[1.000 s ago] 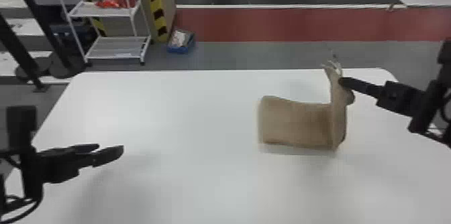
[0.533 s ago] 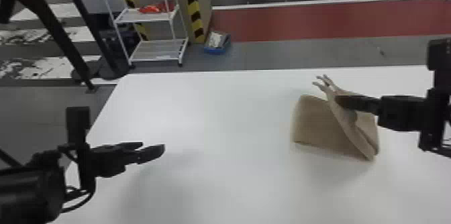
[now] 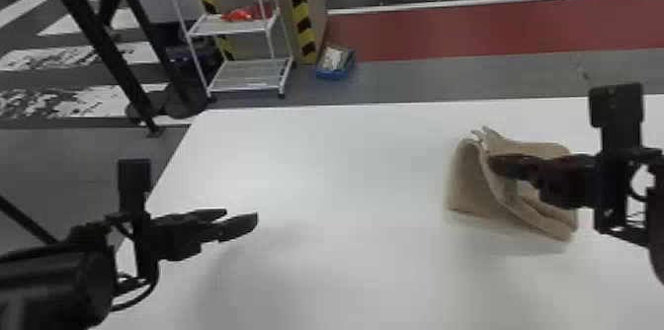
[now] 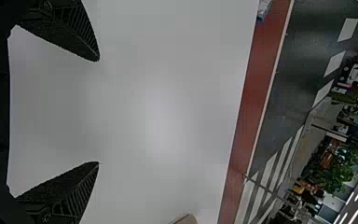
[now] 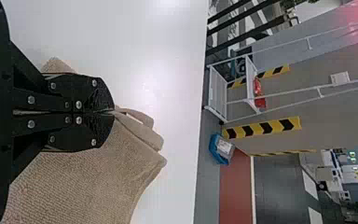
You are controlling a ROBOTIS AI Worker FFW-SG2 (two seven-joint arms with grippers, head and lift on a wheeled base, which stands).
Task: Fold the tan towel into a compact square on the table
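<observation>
The tan towel lies toward the table's right side, its right part lifted and bent over the flatter left part. My right gripper pinches the towel's upper edge, with small peaks of cloth standing beyond the tips. In the right wrist view, the closed right gripper has the towel between its tips, and cloth spreads around them. Over the table's left side, my left gripper stands apart from the towel. The left wrist view has the left gripper with fingers wide apart and a bit of towel at the edge.
The white table extends between the two arms. Beyond its far edge stand a white shelf rack and a blue bin on the floor.
The head view has swung to the left. My right gripper has carried the held edge leftward over the rest of the towel, bending it further. The left gripper looks unchanged.
</observation>
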